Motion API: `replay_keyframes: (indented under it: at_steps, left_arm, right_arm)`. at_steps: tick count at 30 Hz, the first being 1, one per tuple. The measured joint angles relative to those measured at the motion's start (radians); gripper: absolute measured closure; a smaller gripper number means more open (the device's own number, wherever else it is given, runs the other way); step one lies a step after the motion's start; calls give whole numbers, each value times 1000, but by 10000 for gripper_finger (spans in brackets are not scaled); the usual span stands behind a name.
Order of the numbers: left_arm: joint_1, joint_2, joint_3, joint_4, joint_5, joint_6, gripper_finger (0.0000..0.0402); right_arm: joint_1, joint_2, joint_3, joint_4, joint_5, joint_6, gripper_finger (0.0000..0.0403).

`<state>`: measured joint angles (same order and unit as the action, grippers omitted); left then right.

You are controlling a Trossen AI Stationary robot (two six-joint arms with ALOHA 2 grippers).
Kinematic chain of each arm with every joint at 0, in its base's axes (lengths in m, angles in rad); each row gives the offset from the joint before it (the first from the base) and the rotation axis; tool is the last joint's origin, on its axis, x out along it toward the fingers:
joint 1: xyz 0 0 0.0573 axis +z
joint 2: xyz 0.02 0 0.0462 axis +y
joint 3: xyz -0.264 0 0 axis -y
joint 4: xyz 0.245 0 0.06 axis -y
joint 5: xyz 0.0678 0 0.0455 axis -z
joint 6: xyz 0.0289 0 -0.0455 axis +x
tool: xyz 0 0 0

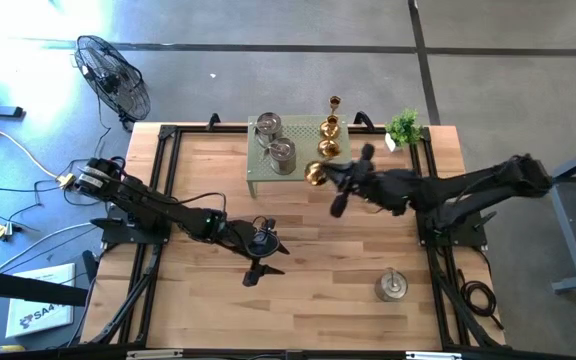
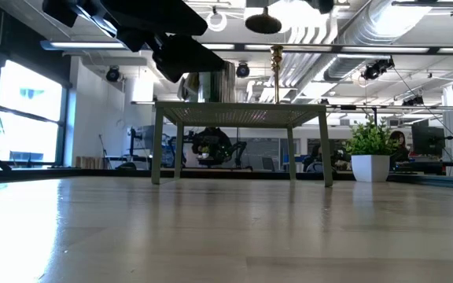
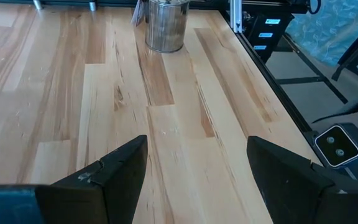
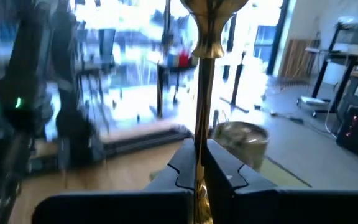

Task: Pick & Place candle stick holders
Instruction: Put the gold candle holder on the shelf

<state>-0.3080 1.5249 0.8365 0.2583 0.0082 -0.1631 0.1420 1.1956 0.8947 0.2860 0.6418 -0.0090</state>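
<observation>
Risk: right pincer (image 4: 197, 165) is clamped on only the thin stem of a gold candle stick holder (image 1: 315, 174), carried just beside the green perforated stand (image 1: 260, 172); it could swivel or clip the stand's edge. Right arm reaches in nearly level. Left pincer (image 3: 194, 168) rests wide apart, empty, low over the surface (image 1: 328, 290).

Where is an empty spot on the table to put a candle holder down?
Bare wood lies between the left gripper and the lone silver-grey metal holder. The green perforated metal stand is crowded, and the right gripper holds a gold brass holder beside it.
</observation>
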Motion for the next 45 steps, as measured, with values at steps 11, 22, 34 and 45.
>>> replay_keyframes:
  at_steps: [11,22,34,45]
  left_arm:
    - [0,0,0,-1,0,0,131]
    - [0,0,0,0,0,0,131]
    - [0,0,0,0,0,0,131]
    - [0,0,0,0,0,0,131]
  right_arm:
    - [-114,-171,-314,166,-57,8,400]
    - [-237,-61,-322,167,-166,1,399]
    - [-287,-37,-322,192,-205,-14,398]
    - [-297,-31,-322,137,-171,35,398]
